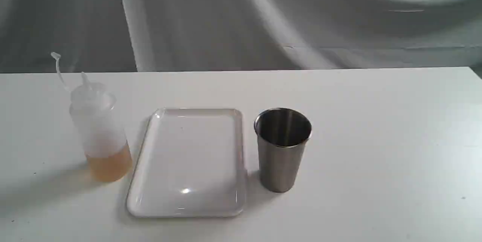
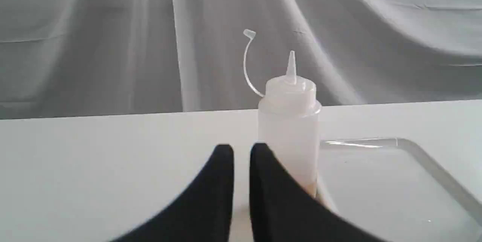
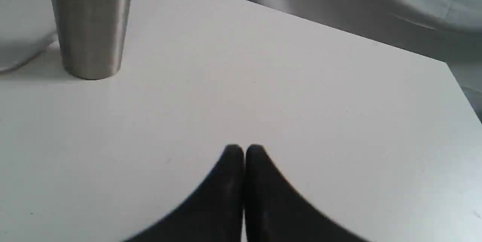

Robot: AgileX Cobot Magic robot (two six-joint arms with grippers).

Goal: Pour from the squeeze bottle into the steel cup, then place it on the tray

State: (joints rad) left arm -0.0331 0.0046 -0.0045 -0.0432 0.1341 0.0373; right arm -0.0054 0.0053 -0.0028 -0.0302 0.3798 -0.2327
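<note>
Starting step one: bottle point(image 1: 98, 129) untouched, left gripper slightly open, right pinched, both empty.
Open your left wider; bottle's at tray's point(image 1: 188, 200) 9 o'clock, cup point(image 1: 282, 151) at 3.

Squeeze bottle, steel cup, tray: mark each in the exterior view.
squeeze bottle point(image 1: 98, 129), exterior view, mid body.
steel cup point(image 1: 280, 163), exterior view, outer wall.
tray point(image 1: 188, 159), exterior view, bare floor.

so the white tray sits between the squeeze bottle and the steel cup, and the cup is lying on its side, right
Not quite. The flat white rectangular tray does sit between the translucent squeeze bottle with amber liquid and the brushed stainless-steel cup, but the cup stands upright on the table, open rim up. The exterior view shows this.
</note>
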